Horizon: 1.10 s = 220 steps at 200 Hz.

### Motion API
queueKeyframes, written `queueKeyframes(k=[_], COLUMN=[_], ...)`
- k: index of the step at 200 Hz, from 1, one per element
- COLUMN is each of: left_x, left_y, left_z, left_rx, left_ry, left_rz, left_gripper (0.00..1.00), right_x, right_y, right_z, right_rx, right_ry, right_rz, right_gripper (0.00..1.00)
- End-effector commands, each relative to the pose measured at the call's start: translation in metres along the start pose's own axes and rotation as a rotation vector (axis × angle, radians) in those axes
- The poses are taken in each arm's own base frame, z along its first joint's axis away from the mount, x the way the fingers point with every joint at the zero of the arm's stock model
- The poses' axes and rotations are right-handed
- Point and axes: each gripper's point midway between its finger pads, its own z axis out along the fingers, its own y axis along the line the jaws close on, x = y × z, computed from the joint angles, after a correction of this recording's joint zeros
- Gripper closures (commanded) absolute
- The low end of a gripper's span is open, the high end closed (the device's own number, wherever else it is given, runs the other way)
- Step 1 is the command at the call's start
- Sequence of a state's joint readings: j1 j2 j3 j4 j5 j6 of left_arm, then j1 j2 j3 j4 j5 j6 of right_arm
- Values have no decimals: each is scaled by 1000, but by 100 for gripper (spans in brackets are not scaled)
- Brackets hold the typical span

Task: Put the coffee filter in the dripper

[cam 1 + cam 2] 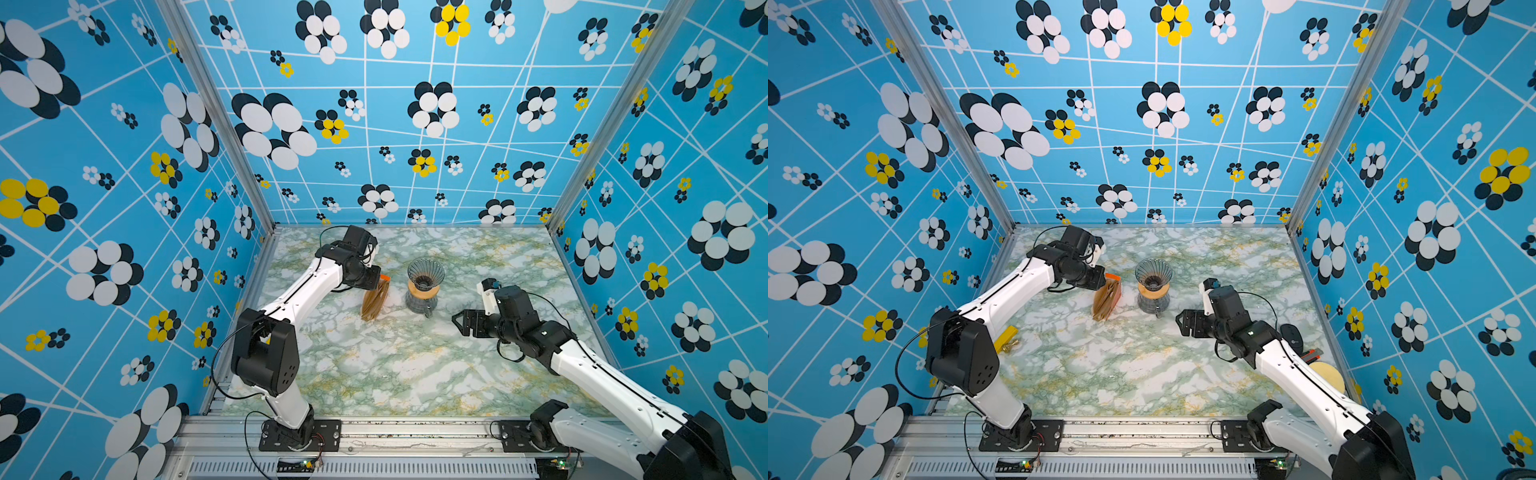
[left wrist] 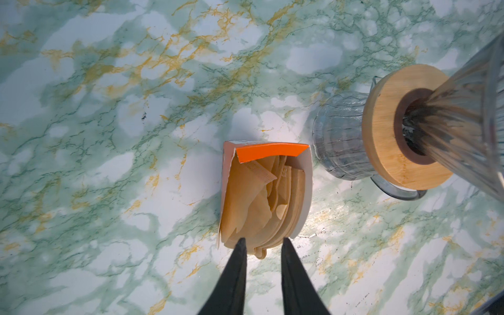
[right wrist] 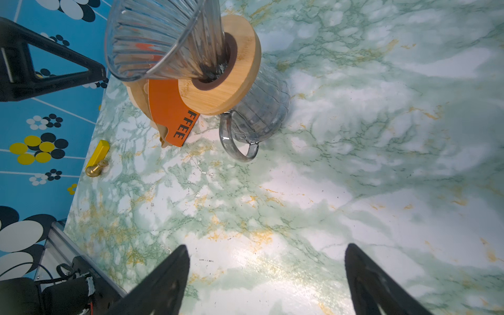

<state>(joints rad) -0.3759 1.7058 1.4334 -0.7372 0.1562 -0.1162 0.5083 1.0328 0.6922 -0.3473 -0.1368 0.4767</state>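
The dripper (image 1: 426,272) sits mouth up and empty in a wooden ring (image 1: 422,287) on a glass jug (image 1: 419,305). That holds it steady, ready to take a paper cone. The jug stands toward the far edge of the worktop (image 1: 415,374), about midway between the left and right edges.

Just beside it, on the left-edge side, is the orange-tagged packet (image 2: 270,151). Its open mouth faces the left tool (image 2: 263,242), so the paper edges are within reach. The coffee filter (image 2: 245,196) is not yet out of the stack.

The left tool's jaws are drawn narrow about those brown edges, but I cannot tell whether they actually pinch one sheet. The right tool (image 1: 457,324) hangs wide apart and empty near the jug on the right-edge side, probably waiting to steady something.
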Motion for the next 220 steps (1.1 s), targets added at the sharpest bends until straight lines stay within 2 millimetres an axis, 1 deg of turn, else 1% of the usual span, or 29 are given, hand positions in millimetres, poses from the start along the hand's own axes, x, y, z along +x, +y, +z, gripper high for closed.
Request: queueKeyframes(k=[1,34,74,115,154,220], left_x=[2,4,3,0,-1,-7], left_y=[3,5,9,9,10,10], left_z=[6,13,14,10,10,-1], left_rx=[-41,-74,-111,-141,-155,-177], left_ry=[23,42,34,13,11,-43], left_rz=[35,54,72,93,98,106], left_gripper=[77,78,78,77,75,76], right_x=[0,4,7,5,4,3], right_y=[3,0,-2,0,0,1], right_z=[-2,-3,-4,-3,-3,-1], right_rx=[-15,-12,-5,-12,-13,-12], right_ry=[-18,-17,-17,-19,-20,-17], right_rz=[-4,-3,-2,1,1,0], right_gripper=[9,9,9,9,9,9])
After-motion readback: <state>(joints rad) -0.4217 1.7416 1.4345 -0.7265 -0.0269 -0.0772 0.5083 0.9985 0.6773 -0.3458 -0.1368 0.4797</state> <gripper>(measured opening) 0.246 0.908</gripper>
